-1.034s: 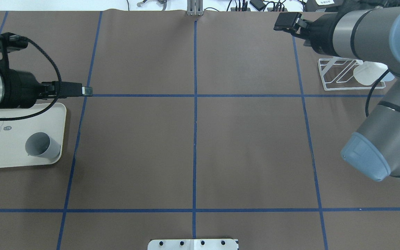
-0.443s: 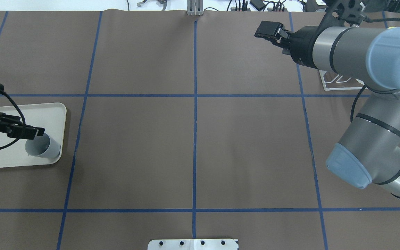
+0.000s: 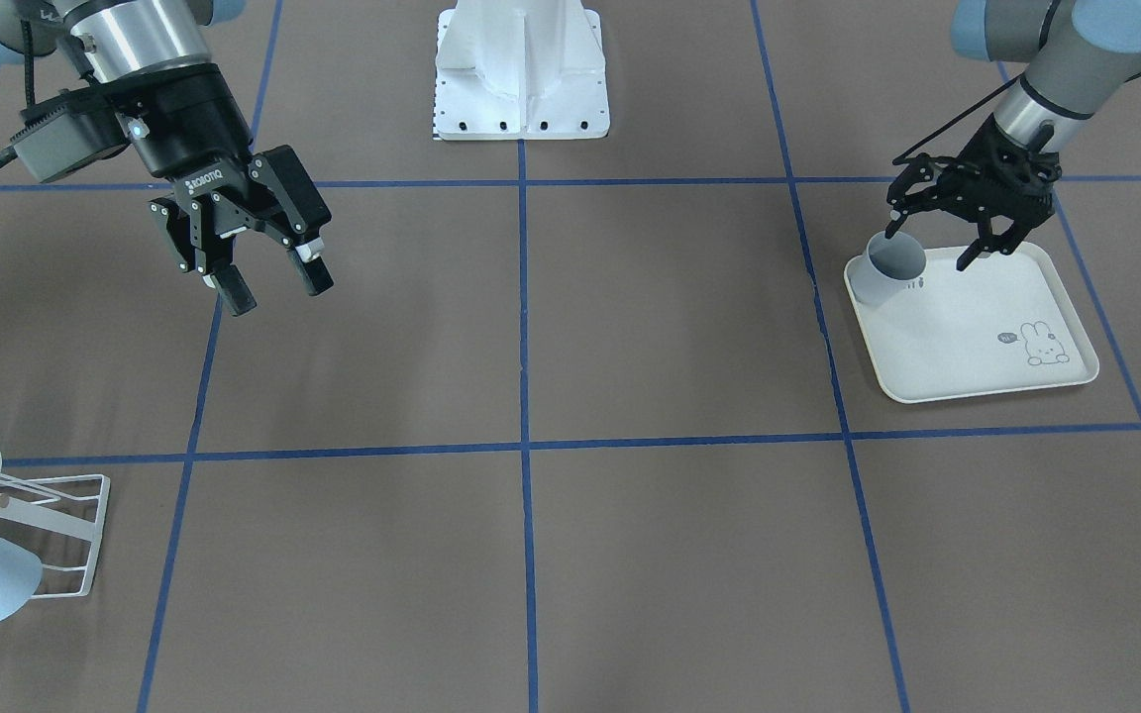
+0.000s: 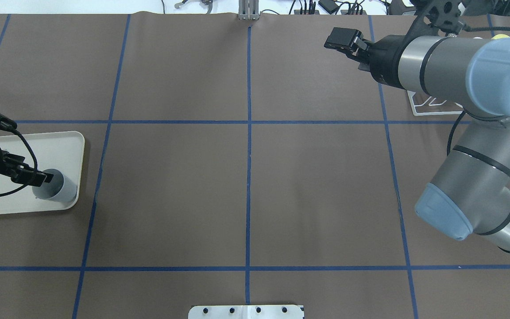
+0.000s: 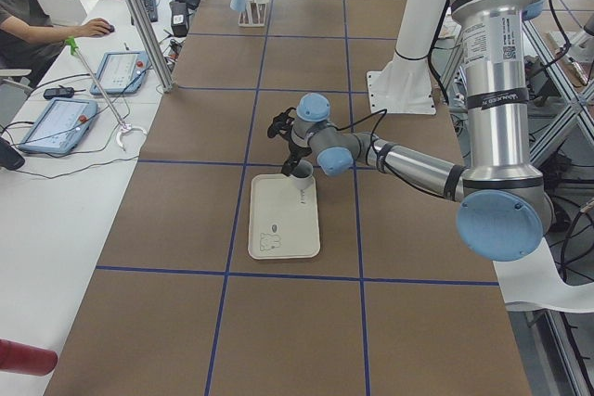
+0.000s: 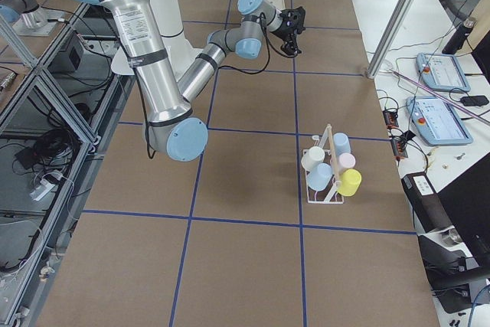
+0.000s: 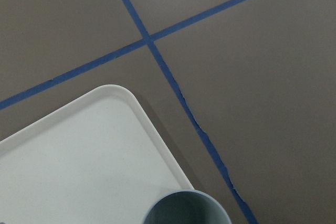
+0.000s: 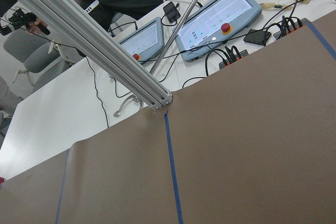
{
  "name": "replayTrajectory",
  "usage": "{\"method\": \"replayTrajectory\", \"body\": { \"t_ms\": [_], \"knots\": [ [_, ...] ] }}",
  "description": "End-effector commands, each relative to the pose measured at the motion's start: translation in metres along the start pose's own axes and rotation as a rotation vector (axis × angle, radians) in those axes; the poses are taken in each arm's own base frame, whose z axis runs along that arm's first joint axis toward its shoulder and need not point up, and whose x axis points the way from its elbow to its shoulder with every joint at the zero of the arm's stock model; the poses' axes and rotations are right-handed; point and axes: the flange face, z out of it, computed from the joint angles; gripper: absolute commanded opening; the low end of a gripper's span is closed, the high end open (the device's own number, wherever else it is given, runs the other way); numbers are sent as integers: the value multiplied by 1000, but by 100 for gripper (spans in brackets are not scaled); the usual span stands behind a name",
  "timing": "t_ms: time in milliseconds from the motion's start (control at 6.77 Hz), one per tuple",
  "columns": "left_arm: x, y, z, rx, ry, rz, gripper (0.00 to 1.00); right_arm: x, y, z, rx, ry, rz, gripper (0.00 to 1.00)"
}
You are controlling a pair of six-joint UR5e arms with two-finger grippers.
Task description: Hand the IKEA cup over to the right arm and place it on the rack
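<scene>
The grey-blue IKEA cup (image 3: 892, 265) stands upright on a cream rabbit-print tray (image 3: 977, 371). It also shows in the overhead view (image 4: 58, 189) and at the bottom edge of the left wrist view (image 7: 186, 209). My left gripper (image 3: 927, 248) is open just above the cup's rim; one finger is at the rim and the other over the tray beside it. It holds nothing. My right gripper (image 3: 268, 285) is open and empty, held above the table. The white wire rack (image 3: 51, 535) stands far from both grippers.
The rack (image 6: 325, 170) carries several cups, and the right arm partly covers it in the overhead view (image 4: 432, 105). The tray (image 4: 62, 141) lies at the table's left end. The white robot base plate (image 3: 521, 74) sits at mid-table. Operators' tablets lie beyond the far edge.
My left gripper swung from behind the tray to over the cup and sank well down to its rim. My right arm moved in toward the table's middle, then held still.
</scene>
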Motion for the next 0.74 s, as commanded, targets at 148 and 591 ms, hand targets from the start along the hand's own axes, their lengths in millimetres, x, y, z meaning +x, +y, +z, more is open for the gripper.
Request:
{"method": "replayTrajectory", "body": {
  "t_ms": [148, 591],
  "knots": [
    [-8, -7, 19, -17, -7, -7, 91, 3, 0, 2, 1, -13, 4, 100],
    [-13, 1, 21, -32, -9, -13, 90, 3, -1, 1, 1, -14, 4, 100]
  ]
}}
